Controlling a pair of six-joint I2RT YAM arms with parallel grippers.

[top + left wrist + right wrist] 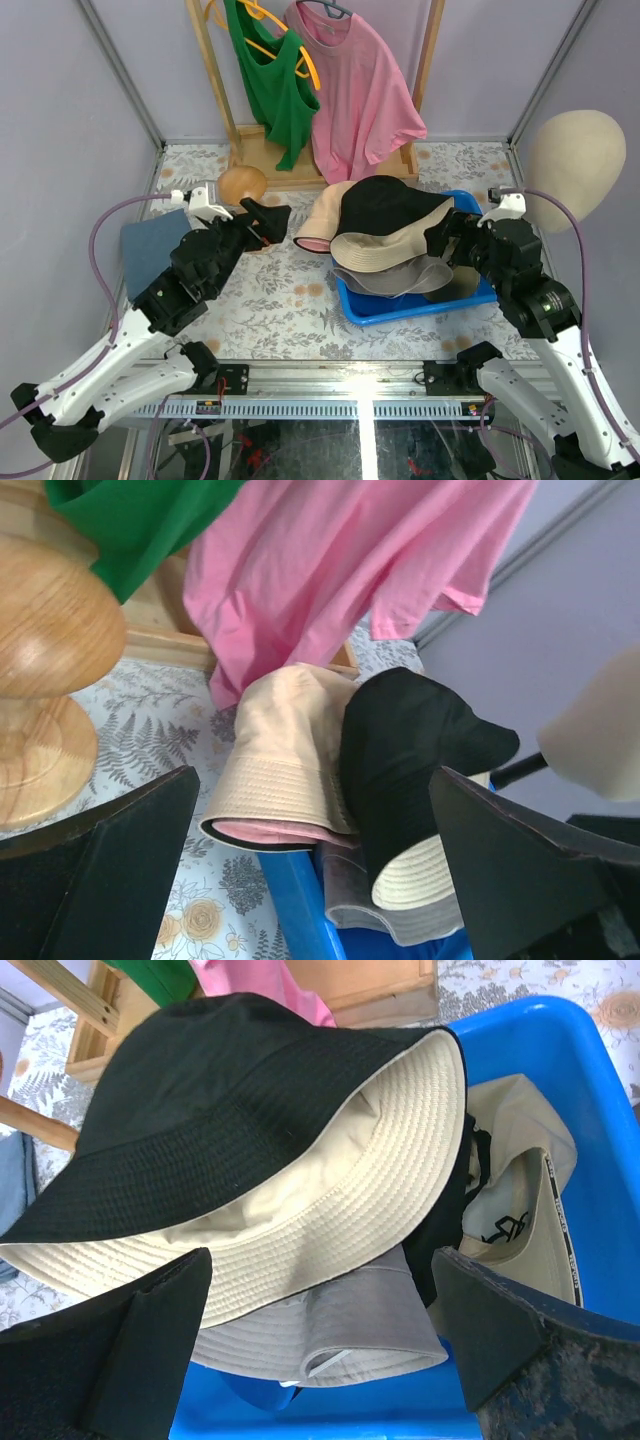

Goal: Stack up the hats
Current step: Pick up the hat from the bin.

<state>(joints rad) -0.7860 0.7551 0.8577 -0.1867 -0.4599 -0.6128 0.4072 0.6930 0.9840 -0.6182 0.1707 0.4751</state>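
One table [280, 300] with a flowered cover is seen. At its far edge stands one wooden rack [207, 75], on which two shirts are hung: a pink one [360, 90] and a green one [270, 90]. One cream mannequin head [577, 165] is placed at the right. One blue bin [372, 310] is set right of centre.

Five hats are counted. In the bin, a black bucket hat [385, 205] with a cream underside is laid on top of a grey bucket hat [400, 280]. Behind them, a khaki cap [520, 1200] and a black cap [470, 1170] with a white mark are partly hidden. A beige bucket hat [318, 222] with a pink lining is leaned at the bin's left rim, touching the black hat. A folded blue cloth [150, 245] is laid on the table at the far left, well apart from the bin.

One round wooden knob [243, 183] is stood near the rack's foot.

The left gripper [268, 225] is held spread wide, with nothing between its jaws, just left of the beige hat. The right gripper [443, 240] is likewise spread and holds nothing, over the bin's right side beside the black hat's brim.
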